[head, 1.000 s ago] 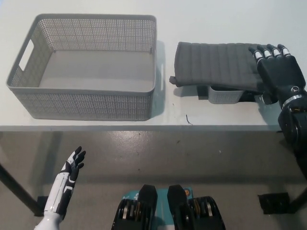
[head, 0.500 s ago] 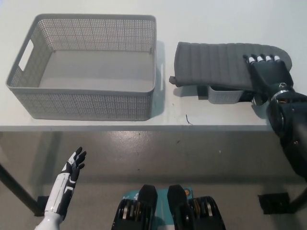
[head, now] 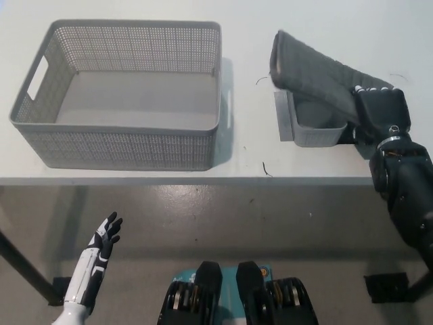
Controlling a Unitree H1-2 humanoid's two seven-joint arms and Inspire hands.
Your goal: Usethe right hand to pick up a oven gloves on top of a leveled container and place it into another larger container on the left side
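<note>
Head view: the black right robot hand (head: 380,108) is clamped on the near end of a dark grey quilted oven glove (head: 312,72), which slants up and away toward the picture's left, its far end raised above the small grey plastic container (head: 308,131) beneath it. Well to the left on the white surface (head: 243,162) stands a large grey perforated basket (head: 122,145) with nothing inside. Down at the lower left, below the surface edge, the white left robot hand (head: 105,238) rests with its fingers spread apart, holding nothing.
</note>
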